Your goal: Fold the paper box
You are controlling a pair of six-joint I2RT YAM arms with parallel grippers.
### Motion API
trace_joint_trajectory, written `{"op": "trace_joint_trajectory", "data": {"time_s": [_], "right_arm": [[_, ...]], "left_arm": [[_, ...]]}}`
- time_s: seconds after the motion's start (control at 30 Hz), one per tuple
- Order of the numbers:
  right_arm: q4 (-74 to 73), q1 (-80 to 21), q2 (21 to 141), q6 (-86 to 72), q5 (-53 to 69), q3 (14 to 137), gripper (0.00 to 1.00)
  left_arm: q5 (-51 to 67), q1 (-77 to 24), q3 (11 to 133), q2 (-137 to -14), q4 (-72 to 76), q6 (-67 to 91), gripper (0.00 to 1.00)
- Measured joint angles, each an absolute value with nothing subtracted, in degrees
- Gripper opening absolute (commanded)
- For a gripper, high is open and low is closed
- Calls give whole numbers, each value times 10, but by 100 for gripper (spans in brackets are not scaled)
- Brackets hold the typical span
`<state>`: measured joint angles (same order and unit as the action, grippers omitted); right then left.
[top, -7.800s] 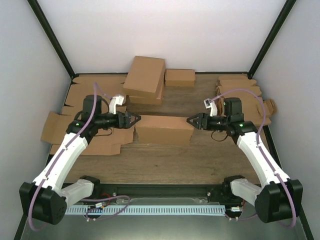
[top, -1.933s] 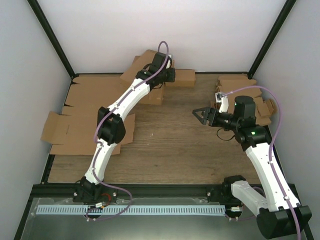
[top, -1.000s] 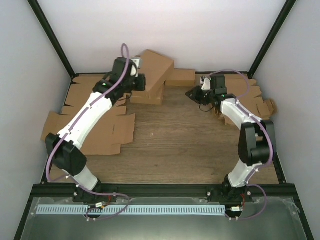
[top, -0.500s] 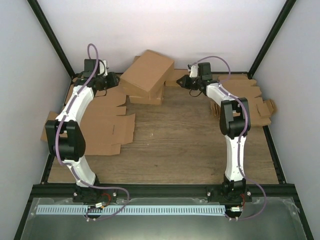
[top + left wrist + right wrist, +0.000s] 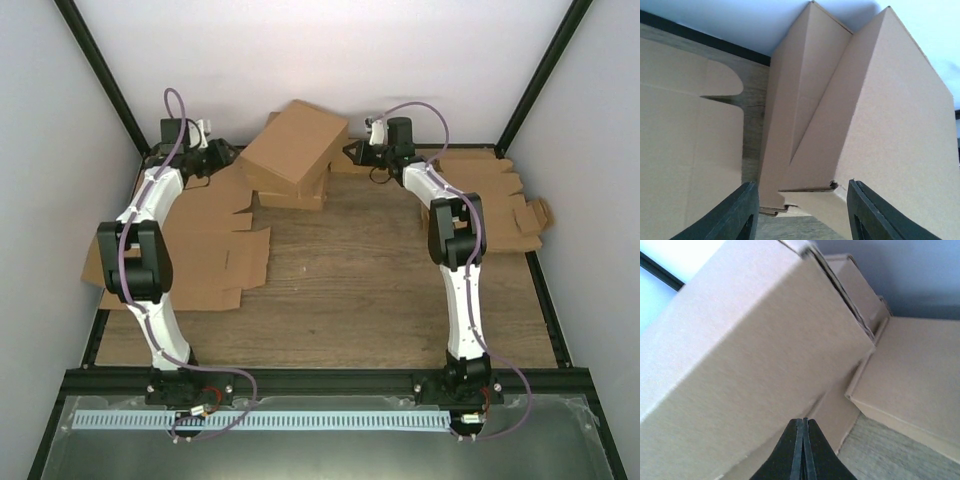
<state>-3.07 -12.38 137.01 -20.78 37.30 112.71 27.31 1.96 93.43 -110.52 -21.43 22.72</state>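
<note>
Paper box [image 5: 297,140], folded, sits askew atop the stacked boxes [image 5: 290,192], left gripper [image 5: 228,156] just left of it and right gripper [image 5: 352,152] just right; left wrist: jaws wide, empty, facing it; right wrist: jaws pinched together on nothing beside it, so a nudge could slide it off.

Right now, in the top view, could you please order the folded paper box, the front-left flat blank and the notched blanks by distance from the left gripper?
From the left gripper:
1. Paper box, tilted, just to its right at the back.
2. Flat blank, towards the front left.
3. Notched blanks, far right side.
</note>
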Motion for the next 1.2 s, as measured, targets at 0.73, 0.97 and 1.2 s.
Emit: {"op": "trace_joint_trajectory", "data": {"time_s": [0.73,0.97,1.2], "right_arm": [[-20,-148,1513,-203,359,1315,1],[-18,-151,1512,-199,354,1324,1],[-37,-151,1486,-177,350,1290,7]], "left_arm": [[410,14,843,-1086,-116,286,35],[419,10,843,-1086,-113,296,50],[394,16,859,-1083,-126,280,66]]}}
